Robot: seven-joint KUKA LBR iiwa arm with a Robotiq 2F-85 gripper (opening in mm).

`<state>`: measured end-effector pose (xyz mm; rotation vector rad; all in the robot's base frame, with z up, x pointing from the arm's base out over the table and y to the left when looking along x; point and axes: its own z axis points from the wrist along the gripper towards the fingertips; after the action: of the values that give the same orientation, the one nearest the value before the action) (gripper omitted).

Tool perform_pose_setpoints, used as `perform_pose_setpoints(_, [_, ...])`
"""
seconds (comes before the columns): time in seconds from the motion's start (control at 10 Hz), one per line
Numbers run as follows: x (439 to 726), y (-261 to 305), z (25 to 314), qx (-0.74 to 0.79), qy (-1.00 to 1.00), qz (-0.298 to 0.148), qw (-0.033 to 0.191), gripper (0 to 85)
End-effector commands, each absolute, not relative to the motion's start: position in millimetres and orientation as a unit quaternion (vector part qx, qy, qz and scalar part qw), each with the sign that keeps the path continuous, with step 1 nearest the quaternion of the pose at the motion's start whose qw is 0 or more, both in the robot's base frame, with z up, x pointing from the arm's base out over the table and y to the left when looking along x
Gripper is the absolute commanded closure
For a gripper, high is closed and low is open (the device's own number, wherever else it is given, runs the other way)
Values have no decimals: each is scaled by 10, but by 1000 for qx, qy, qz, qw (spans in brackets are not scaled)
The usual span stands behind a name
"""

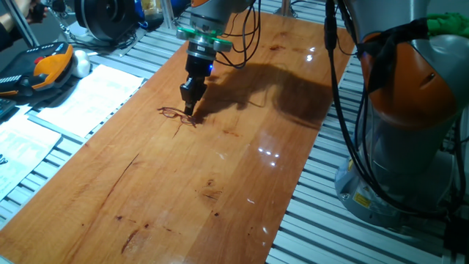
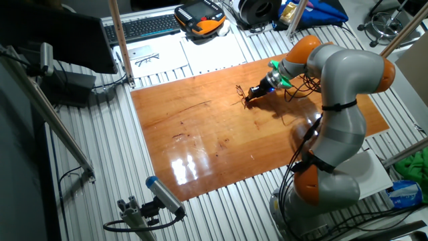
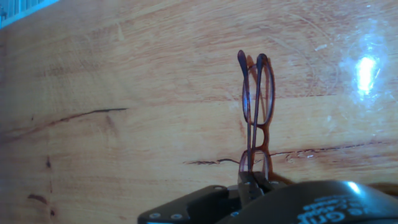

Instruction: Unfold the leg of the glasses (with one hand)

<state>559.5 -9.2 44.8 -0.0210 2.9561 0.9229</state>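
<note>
The glasses point(image 1: 176, 114) are thin reddish-brown wire-frame spectacles lying on the wooden table point(image 1: 220, 176), near its far left part. My gripper point(image 1: 189, 108), black with a blue light and a green ring, points down and touches their right end. In the hand view the fingertips point(image 3: 252, 185) stand close together on the near end of the glasses point(image 3: 260, 99), whose frame and two leg tips stretch away from the hand. In the other fixed view the gripper point(image 2: 249, 99) sits right beside the glasses point(image 2: 240, 92).
White papers point(image 1: 88, 99) and an orange-black pendant point(image 1: 44, 70) lie left of the table on the slatted bench. The arm's orange-grey base point(image 1: 410, 125) and black cables stand at the right. A keyboard point(image 2: 144, 27) sits beyond the far edge.
</note>
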Motion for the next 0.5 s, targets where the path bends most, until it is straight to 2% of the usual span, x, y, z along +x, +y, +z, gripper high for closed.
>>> perform_pose_setpoints(0.0, [5597, -92, 468, -7, 955, 296, 22, 850])
perform_pose_setpoints(0.4, [5609, -98, 632, -3, 960, 278, 19, 850])
